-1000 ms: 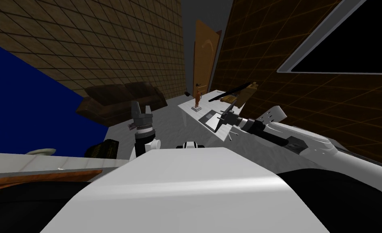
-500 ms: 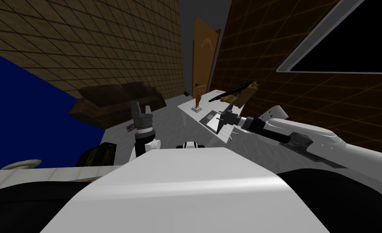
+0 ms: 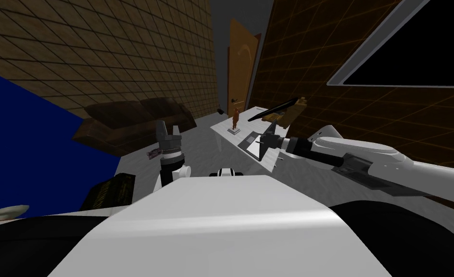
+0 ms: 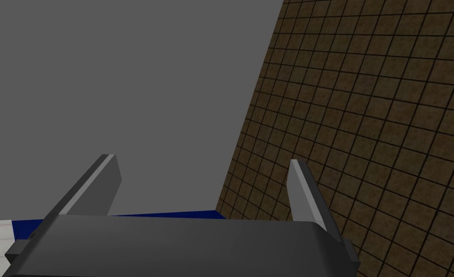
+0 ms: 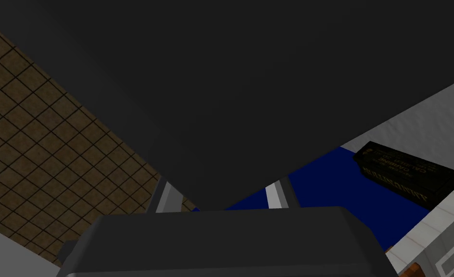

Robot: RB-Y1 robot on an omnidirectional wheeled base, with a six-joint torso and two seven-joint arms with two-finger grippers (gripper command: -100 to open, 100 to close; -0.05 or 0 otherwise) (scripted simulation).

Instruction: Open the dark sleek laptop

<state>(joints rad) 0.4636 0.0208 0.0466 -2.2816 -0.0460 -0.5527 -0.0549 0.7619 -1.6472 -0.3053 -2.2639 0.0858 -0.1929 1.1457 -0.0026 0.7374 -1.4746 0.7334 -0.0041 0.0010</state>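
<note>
Holds right gripper (image 3: 268, 139), fingers apart, against part-raised lid of dark laptop (image 3: 248, 141), lying on white table (image 3: 223, 130) by brown tiled wall (image 3: 365, 125); holds left gripper (image 3: 169, 126) upright, spread wide, well apart from it.

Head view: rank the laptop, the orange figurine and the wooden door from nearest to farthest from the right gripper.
1. laptop: at the right gripper, on the white table.
2. orange figurine: farther along the same table.
3. wooden door: beyond the table's far end.
</note>
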